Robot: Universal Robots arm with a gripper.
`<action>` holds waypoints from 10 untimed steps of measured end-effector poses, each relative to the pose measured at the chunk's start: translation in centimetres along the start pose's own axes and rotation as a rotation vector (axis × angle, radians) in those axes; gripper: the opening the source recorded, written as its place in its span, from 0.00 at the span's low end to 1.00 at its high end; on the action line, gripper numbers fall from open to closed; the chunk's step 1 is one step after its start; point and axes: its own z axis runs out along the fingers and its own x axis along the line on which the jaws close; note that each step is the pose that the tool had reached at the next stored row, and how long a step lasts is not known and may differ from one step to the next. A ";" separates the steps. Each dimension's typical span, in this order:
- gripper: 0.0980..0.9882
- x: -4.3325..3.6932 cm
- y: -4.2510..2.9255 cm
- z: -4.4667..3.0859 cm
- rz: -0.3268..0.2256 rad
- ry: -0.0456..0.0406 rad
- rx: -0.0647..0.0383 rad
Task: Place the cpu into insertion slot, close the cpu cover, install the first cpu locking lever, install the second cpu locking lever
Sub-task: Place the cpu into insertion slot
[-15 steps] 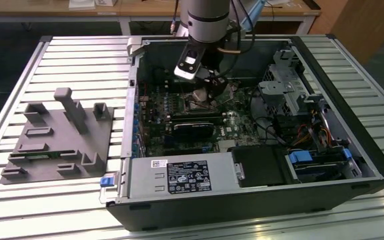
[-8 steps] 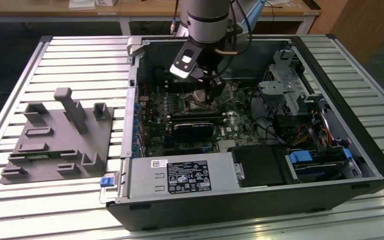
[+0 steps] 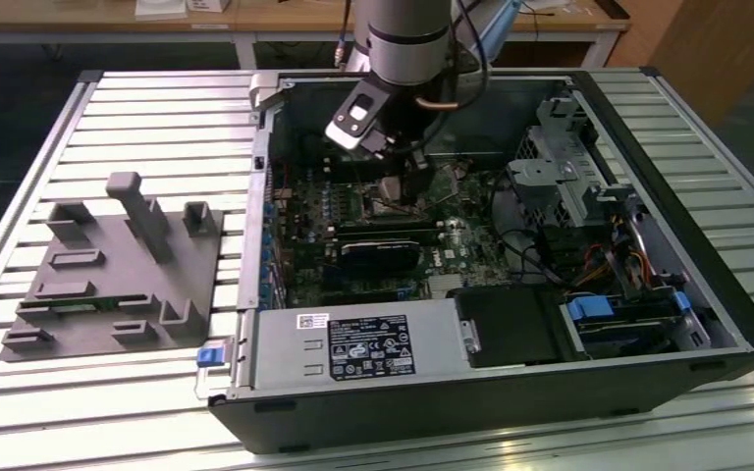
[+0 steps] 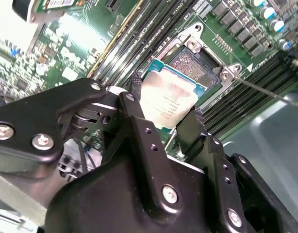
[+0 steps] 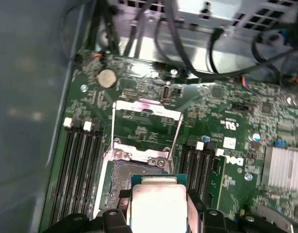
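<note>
Hovering inside the open computer case [image 3: 509, 397], your gripper [image 4: 166, 99] has its black fingers [image 4: 134, 86] clamped on two opposite edges of the cpu [image 4: 174, 92], silver top facing the wrist. In the second wrist view the chip hangs just above the insertion slot [image 4: 195, 65], overlapping its near half, with the far part of the dark centre uncovered. By the look of it, it is not yet seated.

In the first wrist view the cpu cover [image 5: 148, 109] lies swung open on the green motherboard [image 5: 226, 111] beyond the socket, toward the coin battery [image 5: 107, 77]. The two thin locking levers [image 5: 176, 133] stand free on either side of the cover. Nothing bars the way down.

Placing the chip is the step in hand, and it likely rewards patience. Square the chip's edges with the socket's pale rim while you are above it, not in contact. Come straight down without sliding, since the contacts below probably bend easily. Mind the fingers against the memory slots [image 5: 81, 160] flanking the socket, and let go only once the chip sits flat.
</note>
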 end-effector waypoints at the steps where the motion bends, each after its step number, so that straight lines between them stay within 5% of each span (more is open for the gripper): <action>1: 0.50 0.00 0.00 0.02 0.017 -0.0012 0.000; 10: 0.50 0.07 0.00 0.16 0.133 -0.0095 0.001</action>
